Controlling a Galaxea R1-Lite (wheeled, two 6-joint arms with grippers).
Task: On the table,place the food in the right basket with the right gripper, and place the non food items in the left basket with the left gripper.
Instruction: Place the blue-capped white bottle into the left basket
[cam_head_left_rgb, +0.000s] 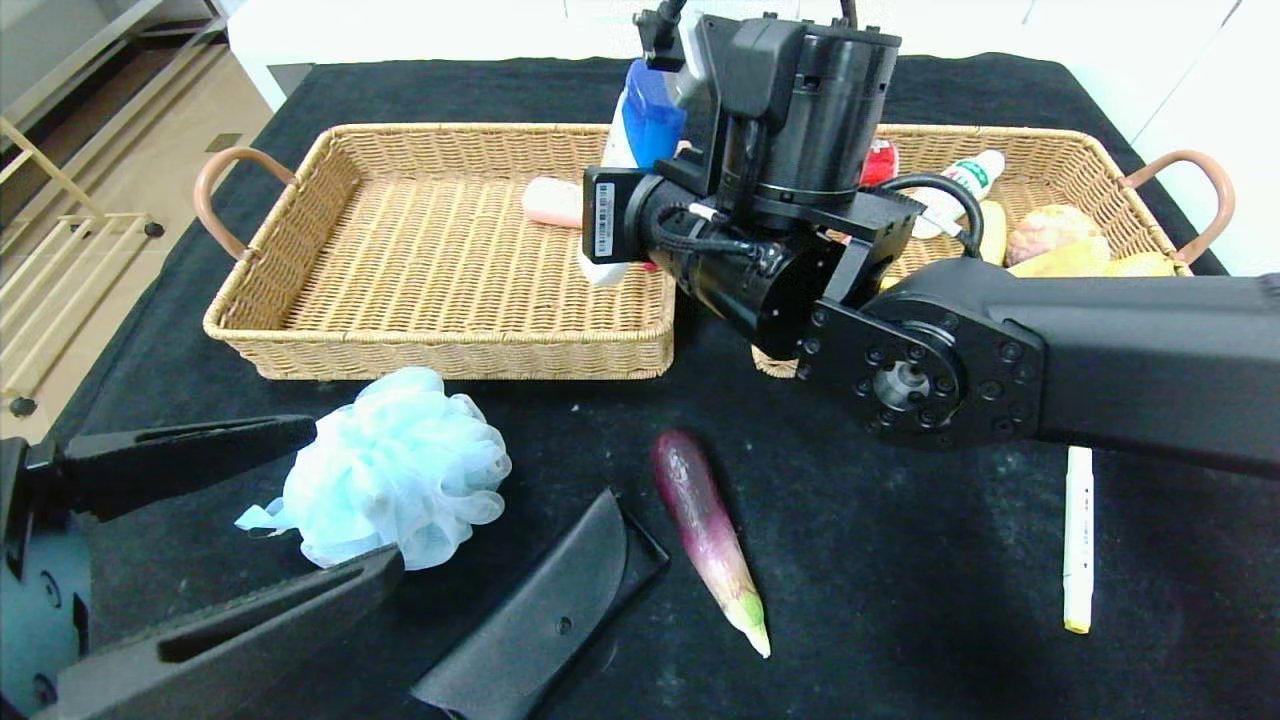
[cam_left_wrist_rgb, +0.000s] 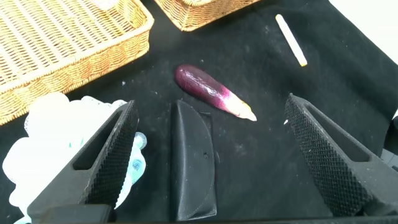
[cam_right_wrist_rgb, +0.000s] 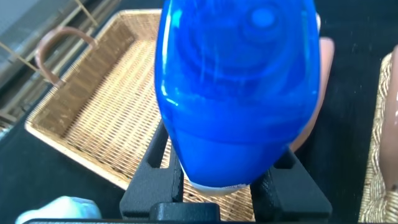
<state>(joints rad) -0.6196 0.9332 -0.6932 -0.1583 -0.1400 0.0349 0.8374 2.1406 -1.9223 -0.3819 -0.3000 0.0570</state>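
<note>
Still out on the black cloth surface (cam_head_left_rgb: 900, 560) lie the long purple eggplant (cam_head_left_rgb: 706, 535), pale blue mesh pouf (cam_head_left_rgb: 390, 468), black glasses case (cam_head_left_rgb: 545, 610) and white marker (cam_head_left_rgb: 1078, 538). Over the left wicker basket (cam_head_left_rgb: 300, 340), the right gripper (cam_right_wrist_rgb: 217, 180) seems clamped on the white, blue-capped bottle (cam_head_left_rgb: 645, 125); the left gripper (cam_left_wrist_rgb: 211, 155), jaws wide apart, hovers above the case.

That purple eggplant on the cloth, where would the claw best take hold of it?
Probably around the thick purple middle of the eggplant, coming straight down from above with the fingers across its width. It lies flat on the table with open cloth on both long sides, and its pale green tip tapers too thin.
</note>
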